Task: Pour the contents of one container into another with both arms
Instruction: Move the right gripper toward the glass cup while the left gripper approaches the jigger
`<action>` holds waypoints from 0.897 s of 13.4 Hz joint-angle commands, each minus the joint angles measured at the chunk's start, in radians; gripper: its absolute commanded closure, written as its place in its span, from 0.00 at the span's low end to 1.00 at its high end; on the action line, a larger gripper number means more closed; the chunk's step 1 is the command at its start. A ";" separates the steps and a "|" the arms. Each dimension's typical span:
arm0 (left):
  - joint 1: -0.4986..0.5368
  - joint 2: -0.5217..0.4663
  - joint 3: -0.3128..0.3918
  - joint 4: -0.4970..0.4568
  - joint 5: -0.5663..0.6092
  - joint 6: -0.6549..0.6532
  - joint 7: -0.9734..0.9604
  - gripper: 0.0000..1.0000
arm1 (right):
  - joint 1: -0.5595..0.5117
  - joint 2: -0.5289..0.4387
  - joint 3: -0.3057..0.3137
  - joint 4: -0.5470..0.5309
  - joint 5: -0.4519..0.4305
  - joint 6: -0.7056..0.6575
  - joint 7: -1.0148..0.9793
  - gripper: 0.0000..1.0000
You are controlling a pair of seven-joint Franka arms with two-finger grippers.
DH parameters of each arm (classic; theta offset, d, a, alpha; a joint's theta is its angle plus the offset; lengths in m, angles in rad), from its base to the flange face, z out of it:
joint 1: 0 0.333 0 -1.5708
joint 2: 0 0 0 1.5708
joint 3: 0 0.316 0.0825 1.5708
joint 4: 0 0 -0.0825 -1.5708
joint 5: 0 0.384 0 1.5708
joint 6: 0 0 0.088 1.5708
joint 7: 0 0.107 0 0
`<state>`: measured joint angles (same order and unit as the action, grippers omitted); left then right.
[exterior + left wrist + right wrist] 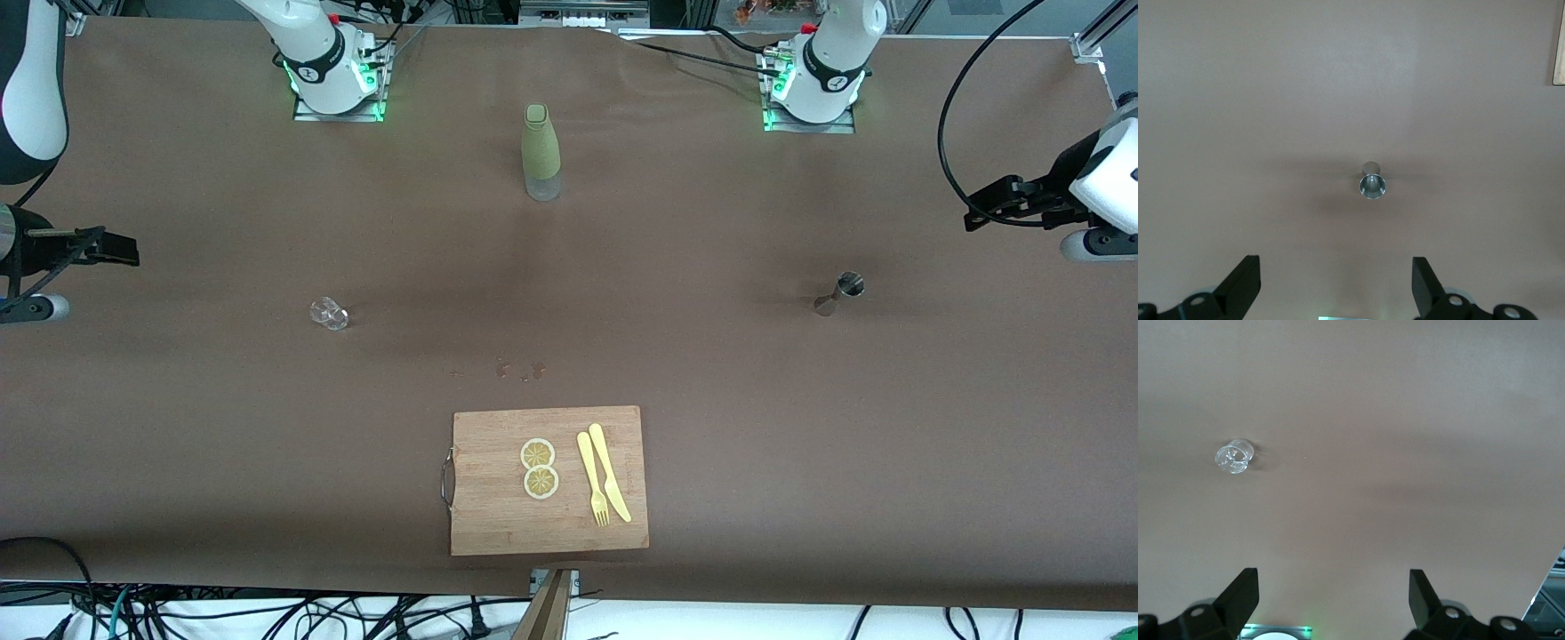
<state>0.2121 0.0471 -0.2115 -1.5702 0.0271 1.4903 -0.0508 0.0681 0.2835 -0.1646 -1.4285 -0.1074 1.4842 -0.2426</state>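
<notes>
Brown worktop (711,356) all across, arm bases along its top edge. The silver jigger (838,294) stands toward the left arm's end, the small clear glass (328,313) toward the right arm's end, well apart. The left end effector (1337,293) hangs above the worktop near the jigger, fingers spread wide, holding nothing. The right end effector (1333,610) hangs near the glass, equally wide and empty. Between the bases stands an olive-green bottle (540,153); nearest the camera, a cutting board (548,480) carries lemon slices (539,468), a yellow fork (592,478) and knife (609,472).
</notes>
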 commanded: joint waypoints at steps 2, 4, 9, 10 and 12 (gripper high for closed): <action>0.012 -0.004 -0.006 -0.002 -0.016 -0.007 0.014 0.00 | -0.005 0.022 -0.001 -0.001 -0.005 0.024 -0.124 0.00; 0.015 0.002 -0.005 -0.004 0.002 0.007 0.035 0.00 | -0.005 0.028 -0.001 -0.001 -0.005 0.028 -0.178 0.00; 0.081 0.036 0.004 -0.037 0.014 0.166 0.357 0.00 | -0.017 0.048 -0.004 -0.001 0.086 0.051 -0.383 0.00; 0.098 0.043 0.010 -0.042 0.011 0.182 0.438 0.00 | -0.030 0.049 -0.004 -0.003 0.106 0.053 -0.424 0.00; 0.116 0.060 0.011 -0.042 0.005 0.194 0.540 0.00 | -0.033 0.059 -0.004 -0.001 0.112 0.053 -0.484 0.00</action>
<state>0.3103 0.1026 -0.1965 -1.6034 0.0365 1.6612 0.3836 0.0486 0.3360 -0.1687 -1.4298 -0.0196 1.5265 -0.6531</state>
